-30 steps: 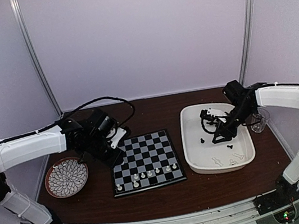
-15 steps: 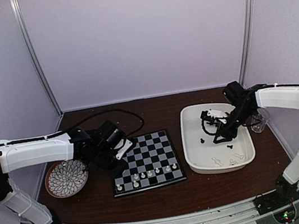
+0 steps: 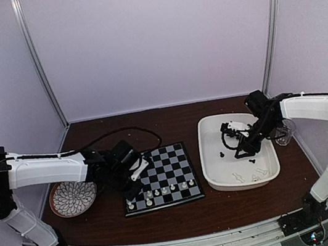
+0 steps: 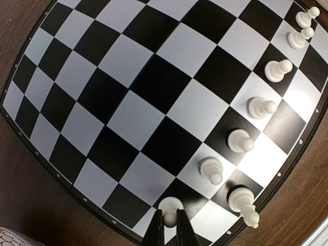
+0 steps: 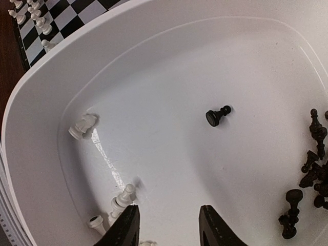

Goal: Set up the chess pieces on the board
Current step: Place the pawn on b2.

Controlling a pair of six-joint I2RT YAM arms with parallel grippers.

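Note:
The board fills the left wrist view. A row of several white chess pieces stands along its near edge, with a taller white piece in front of them. My left gripper is shut on the head of a white pawn, whose base is at a black square by the board's near-left corner. My right gripper is open over the white tray, above a lying white piece. A black pawn lies ahead of it.
A heap of black pieces lies at the tray's right, and a white knight at its left wall. The round patterned plate sits left of the board. A clear cup stands right of the tray.
My left arm has moved mostly down over the board's left side, carrying the white pawn. The right arm has barely moved.

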